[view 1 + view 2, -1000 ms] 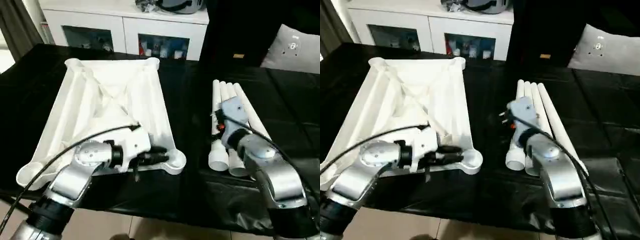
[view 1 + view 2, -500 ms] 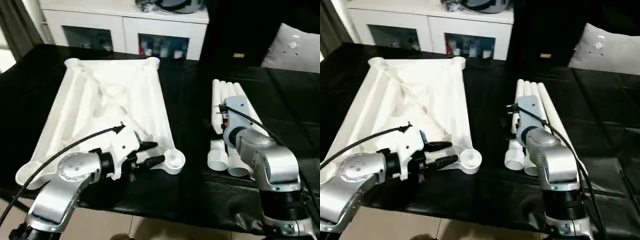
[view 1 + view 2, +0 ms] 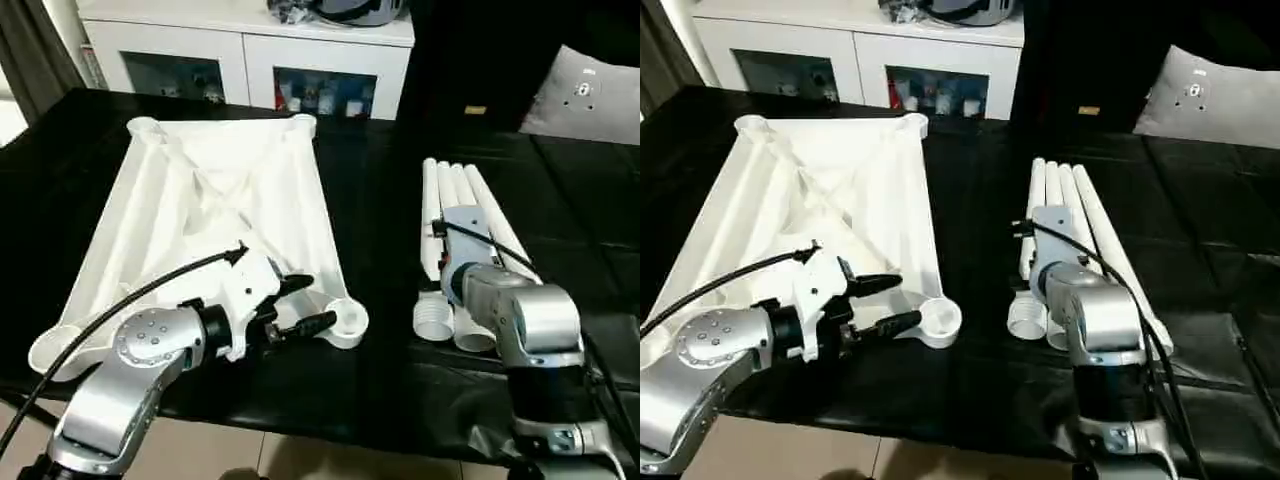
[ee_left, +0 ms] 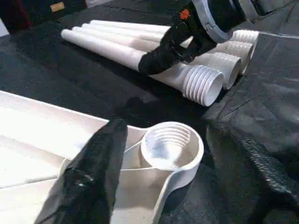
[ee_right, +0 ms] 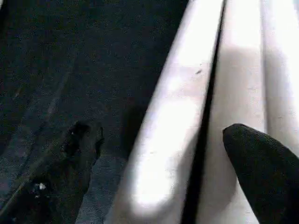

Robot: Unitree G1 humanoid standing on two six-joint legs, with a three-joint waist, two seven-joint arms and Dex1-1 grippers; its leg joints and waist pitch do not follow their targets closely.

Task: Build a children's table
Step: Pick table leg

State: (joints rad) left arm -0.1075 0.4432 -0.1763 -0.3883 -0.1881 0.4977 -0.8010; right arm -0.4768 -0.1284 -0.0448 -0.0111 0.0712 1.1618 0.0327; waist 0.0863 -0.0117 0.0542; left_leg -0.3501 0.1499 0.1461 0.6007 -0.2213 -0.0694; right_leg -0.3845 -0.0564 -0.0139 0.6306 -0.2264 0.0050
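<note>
The right gripper [image 5: 159,154] hangs with its two black fingers spread wide, straddling the leftmost of the four legs [image 3: 462,240], one finger over the black cloth and the other over the neighbouring tube; nothing is clamped. The left gripper [image 3: 308,304] is also parted and empty, one finger over the table top [image 3: 215,220] and the other just outside its near edge, pointing at the corner socket [image 4: 171,147] nearest the legs. The top lies underside up on the black-draped work surface [image 3: 400,380], ribs showing, with a round threaded socket at each visible corner; the legs lie side by side to its right, touching one another, their ribbed wide ends toward the robot. I judge these hollow plastic tubes to be light and stiff but smooth and round, so they may roll or slip in a loose pinch. The best hold looks to be across a leg's thicker part, a little behind the threaded end, leaving the thread free to enter the socket.
</note>
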